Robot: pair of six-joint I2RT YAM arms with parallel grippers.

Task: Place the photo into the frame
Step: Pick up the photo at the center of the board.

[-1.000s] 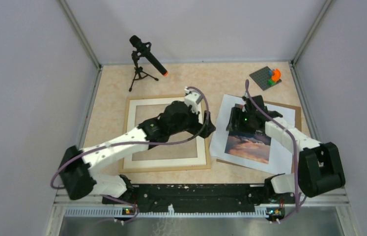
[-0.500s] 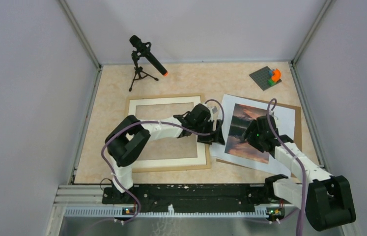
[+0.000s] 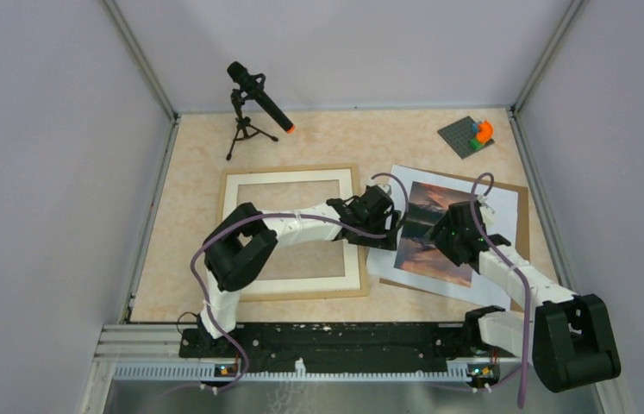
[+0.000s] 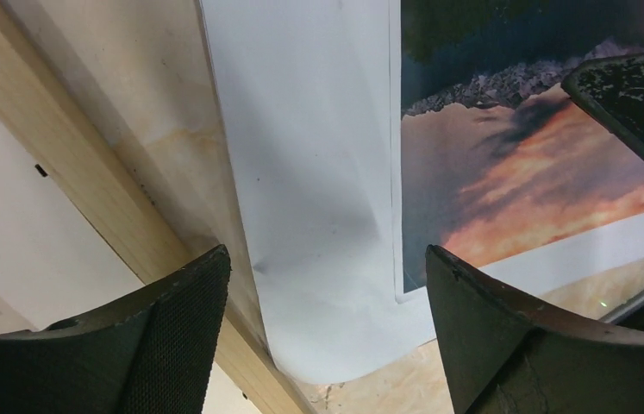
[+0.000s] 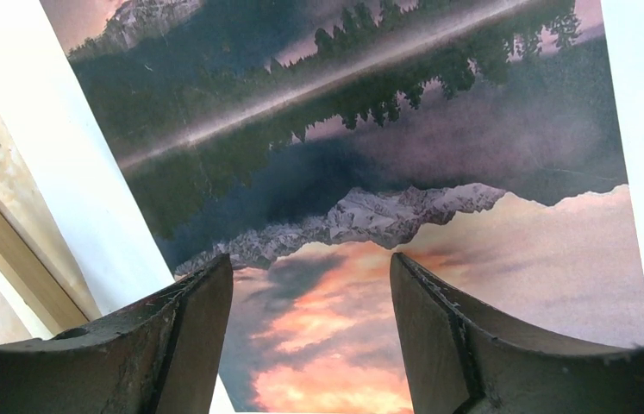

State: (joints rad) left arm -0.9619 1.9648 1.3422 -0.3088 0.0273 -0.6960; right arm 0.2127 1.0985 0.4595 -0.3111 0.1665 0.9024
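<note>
The photo point(image 3: 430, 263), right of centre on the surface, looks light and limp (its margin buckles beside the frame point(image 4: 68, 164)). It is probably best pinched at that white edge. The left claw point(image 4: 327, 259) and right claw point(image 5: 309, 263) both hover released.

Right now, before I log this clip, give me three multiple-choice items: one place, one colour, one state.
1. The photo lies: A right of the frame, on the brown board; B inside the frame; C against the back wall.
2. The microphone has a tip that is: A green; B orange; C blue.
3. The left jaws are: A shut on the photo; B shut on the frame; C open.
Answers: A, the sheet lies on the board beside the frame; B, the tip shows orange; C, both fingers stand apart over the paper.
</note>
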